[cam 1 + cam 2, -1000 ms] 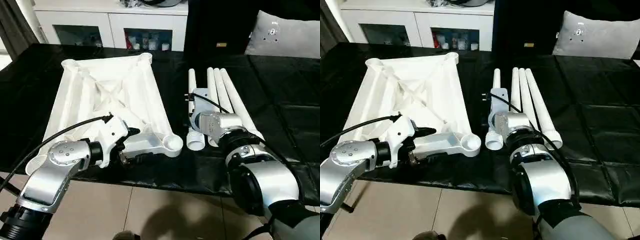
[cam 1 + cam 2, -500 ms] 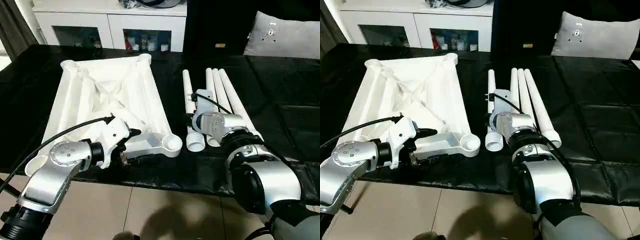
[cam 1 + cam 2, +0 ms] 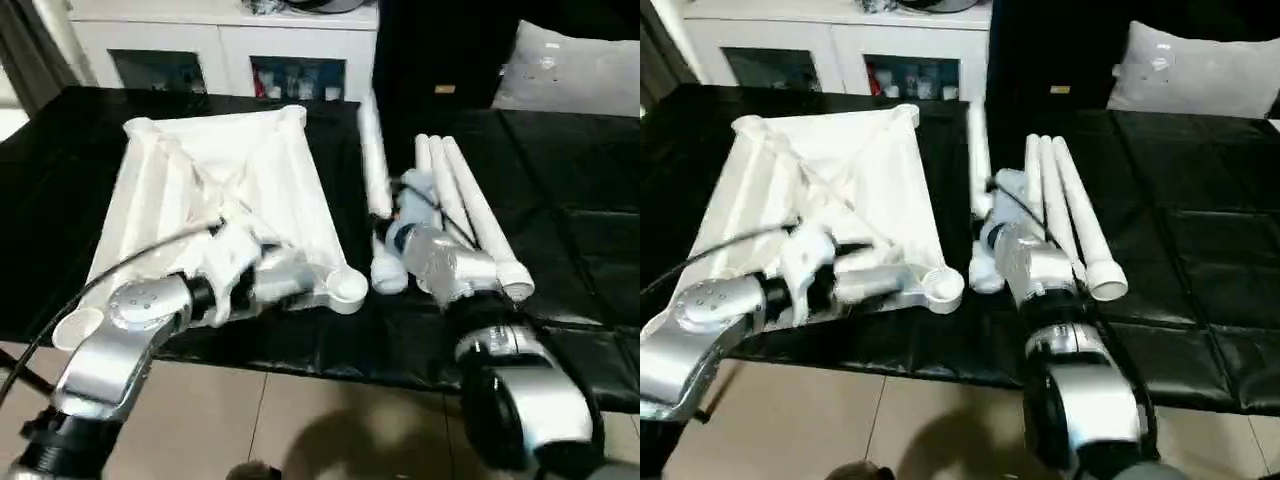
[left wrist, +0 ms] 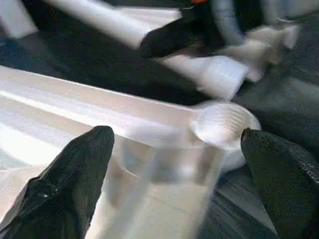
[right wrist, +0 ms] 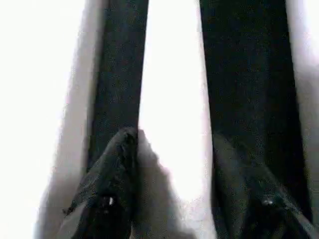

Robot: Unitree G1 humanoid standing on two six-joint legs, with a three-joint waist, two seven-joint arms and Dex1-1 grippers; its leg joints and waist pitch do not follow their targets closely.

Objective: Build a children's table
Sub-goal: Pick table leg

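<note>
White leg [image 5: 172,124] between right fingers [image 5: 107,199]

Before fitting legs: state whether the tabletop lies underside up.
Underside up: the tabletop shows its ribs, and the near corner socket opens upward.

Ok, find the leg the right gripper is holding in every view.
Left eye view: the held leg slants beside the tabletop's right edge.
Right eye view: same place.
Left wrist view: its wide end lies beyond the corner socket.
Right wrist view: it runs between the fingers.
Shared landmark: the right gripper clamping it.
</note>
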